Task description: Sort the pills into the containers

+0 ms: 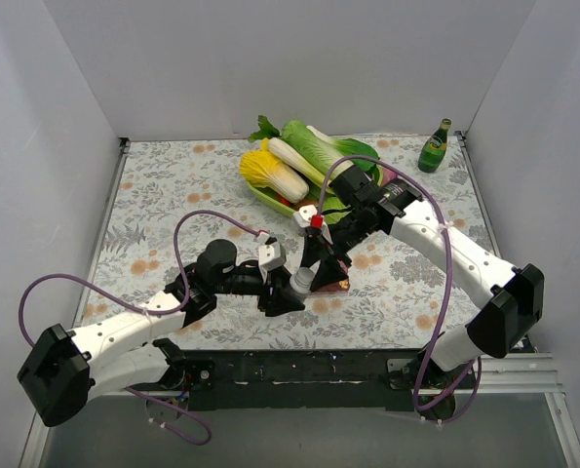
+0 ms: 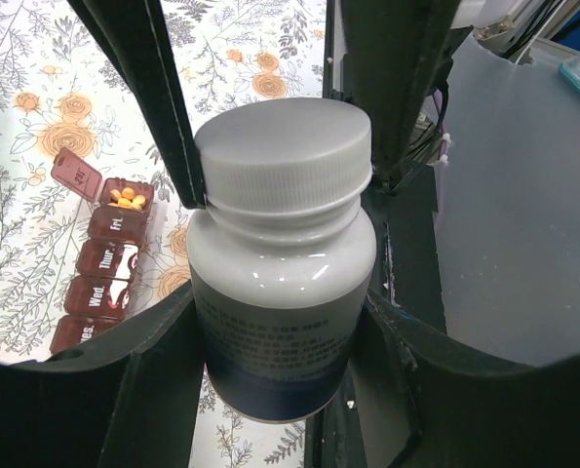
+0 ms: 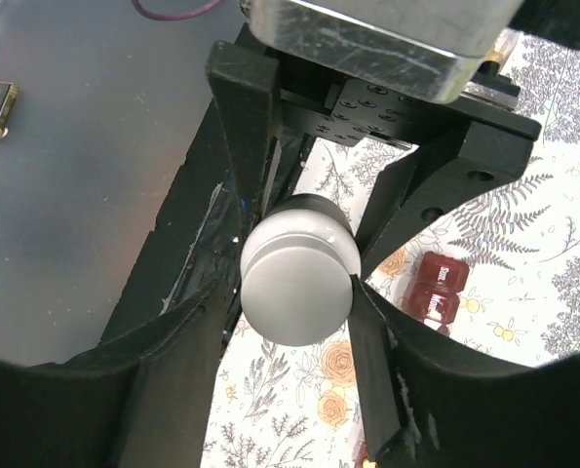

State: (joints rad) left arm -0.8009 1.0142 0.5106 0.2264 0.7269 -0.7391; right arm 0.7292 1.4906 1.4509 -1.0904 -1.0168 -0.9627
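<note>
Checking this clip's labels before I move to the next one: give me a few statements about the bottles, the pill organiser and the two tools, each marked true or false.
1. The left tool holds a bottle upright by its neck. True.
2. The cap is off. False: it sits on the bottle, with the right tool closed around it.
3. One compartment of the pill organiser is open, with pills inside. True.
4. The green bottle lies on its side beside the left arm. False: it stands upright at the far right corner.
</note>
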